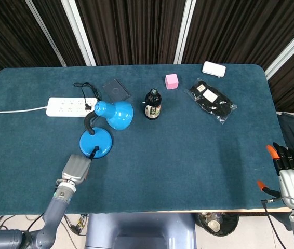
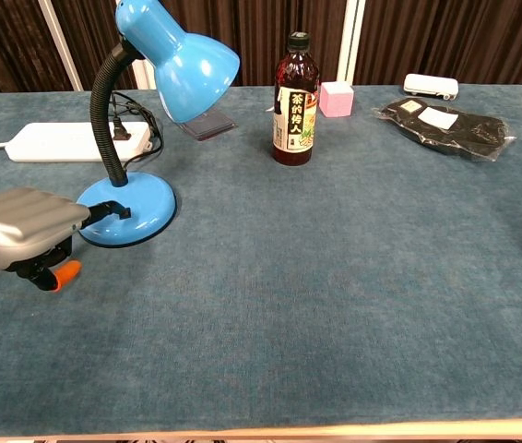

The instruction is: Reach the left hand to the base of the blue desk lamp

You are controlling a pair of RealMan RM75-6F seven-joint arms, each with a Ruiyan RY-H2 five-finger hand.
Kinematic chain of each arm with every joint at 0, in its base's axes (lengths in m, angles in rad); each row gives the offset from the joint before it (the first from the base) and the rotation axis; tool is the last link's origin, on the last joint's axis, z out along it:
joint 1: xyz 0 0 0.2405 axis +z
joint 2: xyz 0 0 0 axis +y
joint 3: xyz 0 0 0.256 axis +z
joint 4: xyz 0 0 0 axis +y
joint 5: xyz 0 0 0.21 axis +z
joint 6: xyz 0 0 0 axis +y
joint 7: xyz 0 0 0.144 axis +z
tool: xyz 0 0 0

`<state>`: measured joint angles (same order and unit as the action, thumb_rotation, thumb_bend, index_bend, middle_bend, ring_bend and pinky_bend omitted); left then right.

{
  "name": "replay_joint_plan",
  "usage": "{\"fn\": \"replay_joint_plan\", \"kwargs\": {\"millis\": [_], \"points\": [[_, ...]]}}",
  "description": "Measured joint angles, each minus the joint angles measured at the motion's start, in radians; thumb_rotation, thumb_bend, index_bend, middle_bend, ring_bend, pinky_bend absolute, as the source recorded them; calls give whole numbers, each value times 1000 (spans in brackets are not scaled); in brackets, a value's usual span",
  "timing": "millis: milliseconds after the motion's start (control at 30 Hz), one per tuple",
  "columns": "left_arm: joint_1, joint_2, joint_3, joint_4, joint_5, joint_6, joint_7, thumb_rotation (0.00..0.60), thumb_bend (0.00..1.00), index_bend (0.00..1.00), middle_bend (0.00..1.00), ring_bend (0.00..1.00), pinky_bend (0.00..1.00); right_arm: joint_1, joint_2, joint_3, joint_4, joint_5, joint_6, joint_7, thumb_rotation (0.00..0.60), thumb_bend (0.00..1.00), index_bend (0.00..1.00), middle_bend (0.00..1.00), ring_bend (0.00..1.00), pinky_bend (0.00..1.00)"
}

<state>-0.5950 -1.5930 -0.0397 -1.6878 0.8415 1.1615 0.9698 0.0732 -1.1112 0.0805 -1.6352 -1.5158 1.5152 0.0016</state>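
The blue desk lamp stands left of the table's middle, its round base (image 1: 97, 140) (image 2: 136, 209) on the cloth and its shade (image 1: 118, 114) (image 2: 183, 57) bent over on a black gooseneck. My left hand (image 1: 75, 168) (image 2: 21, 224) lies just near and left of the base. One black finger (image 2: 113, 211) stretches out onto the base's near-left rim by the small black switch; the others are tucked under the palm, and it holds nothing. My right hand (image 1: 289, 174) is held above the table's right front edge, fingers spread and empty.
A white power strip (image 1: 69, 107) with the lamp's black cord lies behind the lamp. A dark bottle (image 1: 153, 104) stands to the lamp's right. A pink cube (image 1: 171, 81), a black packet (image 1: 212, 100), a white case (image 1: 213, 68) and a dark square card (image 1: 116, 89) lie further back.
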Motion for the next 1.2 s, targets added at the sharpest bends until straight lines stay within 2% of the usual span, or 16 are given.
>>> {"fn": "replay_joint_plan", "kwargs": {"millis": [567,733,767,833,933,1000,1067,1100,1200], "points": [[-11,-11,38,9,-16,2,-2,600,529,54,891,868,849,0,1,0,-2,-2,2,4,600,249,0,0,0,0],[-11,-9,36,9,26,18,-27,600,505,53,861,843,839,0,1,0,-2,-3,3,4,600,250,0,0,0,0],[-10,-8,34,9,40,23,-38,600,484,52,835,820,824,0,0,1,-1,-3,3,4,600,249,0,0,0,0],[-8,-5,28,8,75,36,-64,600,407,34,721,724,731,0,0,1,0,-4,4,4,600,250,0,0,0,0],[-2,6,17,6,148,70,-110,600,317,1,399,468,498,-1,0,2,2,-5,7,5,600,250,0,0,0,0],[3,20,12,4,210,101,-135,600,263,0,126,219,307,-1,0,2,3,-5,7,6,600,250,0,0,0,0],[11,44,11,-2,279,137,-166,600,187,0,11,58,146,0,0,2,5,-5,6,5,600,250,0,0,0,0],[16,57,12,-6,307,153,-179,600,139,0,0,14,75,0,0,2,5,-5,6,4,600,250,0,0,0,0],[44,119,28,-31,368,198,-213,600,72,0,0,0,10,0,-1,1,6,-7,7,-2,600,250,0,0,0,0]]}}
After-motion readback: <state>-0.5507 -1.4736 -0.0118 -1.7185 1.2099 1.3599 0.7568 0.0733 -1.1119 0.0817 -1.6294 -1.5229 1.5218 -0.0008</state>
